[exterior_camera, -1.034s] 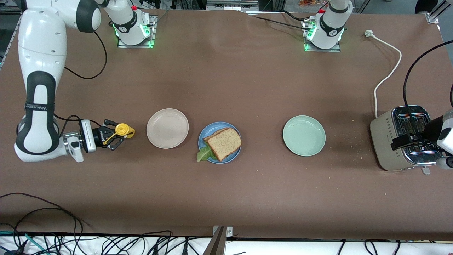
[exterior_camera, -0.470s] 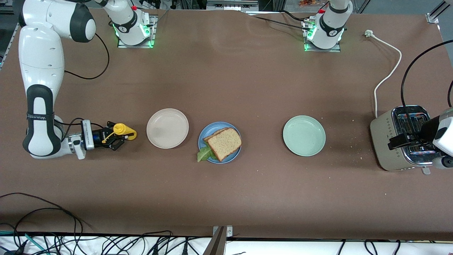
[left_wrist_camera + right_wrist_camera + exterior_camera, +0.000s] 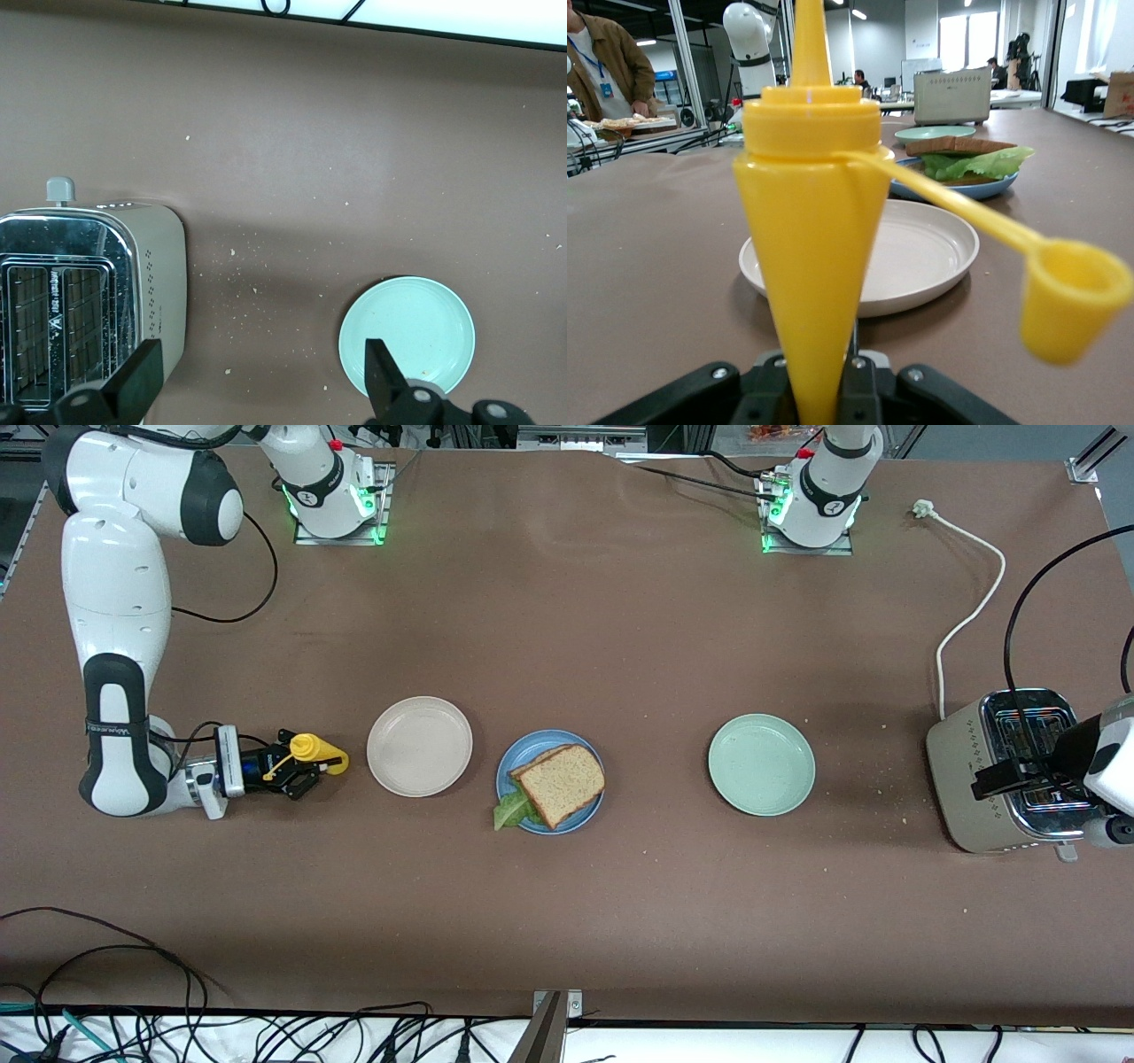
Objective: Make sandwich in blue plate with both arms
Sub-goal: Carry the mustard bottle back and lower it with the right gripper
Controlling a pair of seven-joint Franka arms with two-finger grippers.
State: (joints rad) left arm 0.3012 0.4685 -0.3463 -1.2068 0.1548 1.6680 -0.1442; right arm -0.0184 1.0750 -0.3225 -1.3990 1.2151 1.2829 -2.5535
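Observation:
The sandwich (image 3: 560, 782), brown toast over a ruffled green lettuce leaf (image 3: 512, 811), lies in the blue plate (image 3: 507, 766) at mid table. It also shows in the right wrist view (image 3: 961, 146), with the blue plate (image 3: 983, 188) under it. My right gripper (image 3: 301, 772) is low over the table toward the right arm's end, shut on a yellow squeeze bottle (image 3: 312, 749) that stands upright beside the beige plate. In the right wrist view the bottle (image 3: 811, 230) fills the middle above the gripper (image 3: 815, 394). My left gripper (image 3: 997, 784) is open and empty over the toaster; it also shows in the left wrist view (image 3: 260, 372).
A beige plate (image 3: 419, 746) sits between the bottle and the blue plate. A pale green plate (image 3: 761, 764) lies toward the left arm's end. A toaster (image 3: 1010, 779) with a white cord (image 3: 970, 615) stands at that end. Crumbs dot the table near it. Cables hang along the front edge.
My right gripper has dropped lower and shifted slightly toward the beige plate with the bottle. My left gripper has barely moved.

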